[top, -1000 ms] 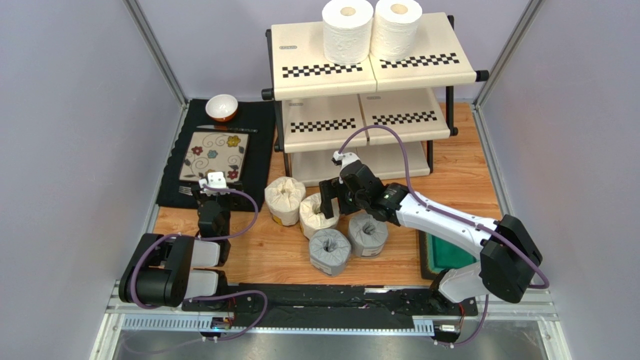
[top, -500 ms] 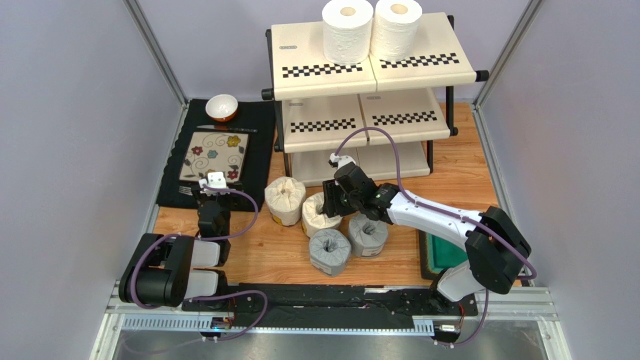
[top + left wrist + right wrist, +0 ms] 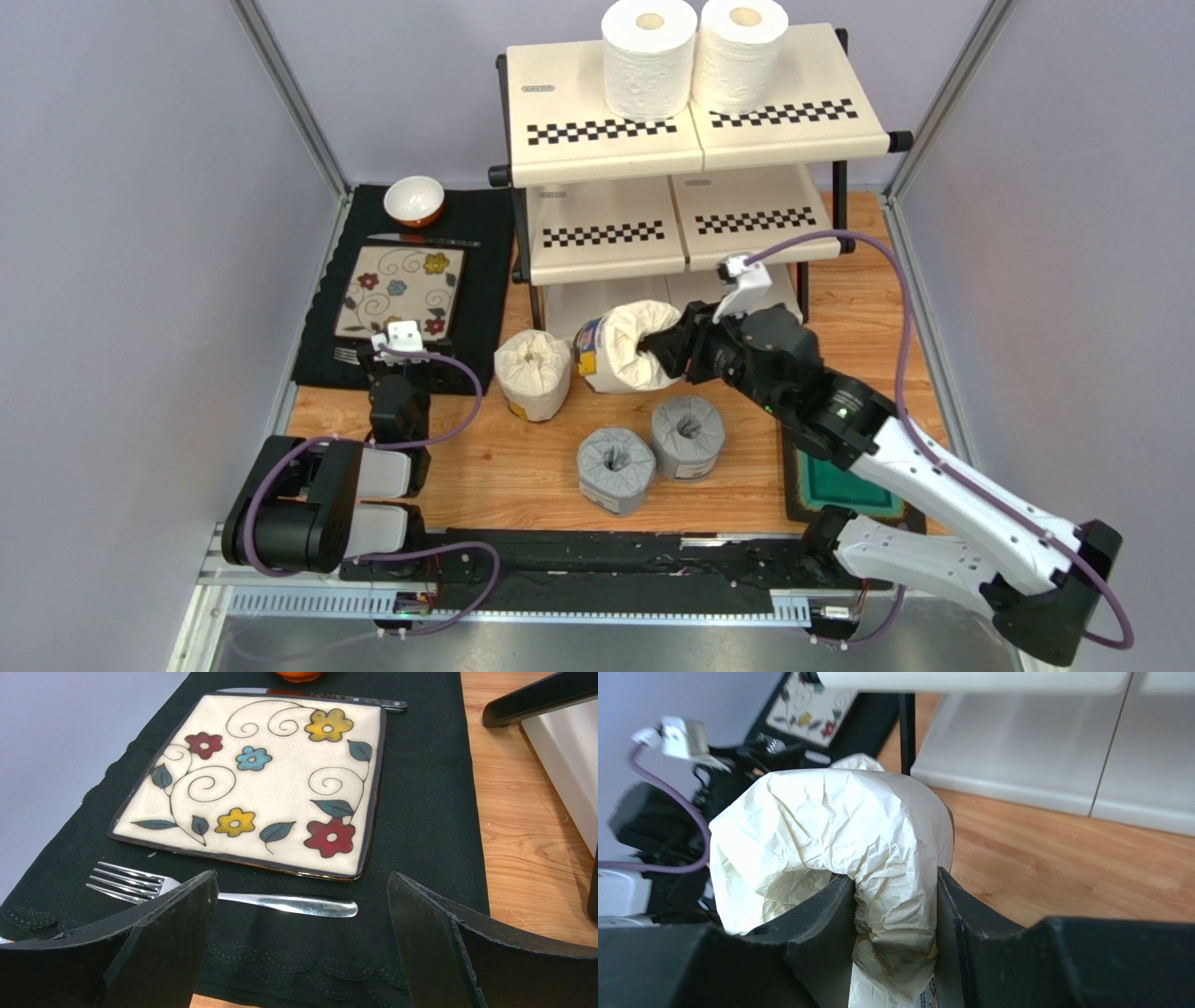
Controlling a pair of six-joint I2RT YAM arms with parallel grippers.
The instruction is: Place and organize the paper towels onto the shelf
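Right wrist view: a cream paper-wrapped towel roll (image 3: 836, 833) has its crumpled rim pinched between the black fingers of the right gripper (image 3: 892, 896), one finger inside the centre hole. From above, that roll is tipped sideways just in front of the lowest tier of the cream-panelled, black-framed shelf (image 3: 561, 84). Two plain white rolls (image 3: 650, 56) stand on its top tier. A second cream roll (image 3: 533, 373) and two grey-wrapped rolls (image 3: 616, 468) sit on the wooden table (image 3: 870, 308). The left gripper (image 3: 302, 882) hangs spread wide over a black cloth (image 3: 428, 812), near a floral square plate (image 3: 260, 784).

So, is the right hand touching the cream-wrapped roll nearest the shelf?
Touching. Right wrist view: the right hand pinches the cream-wrapped roll, its wall squeezed between both fingers.
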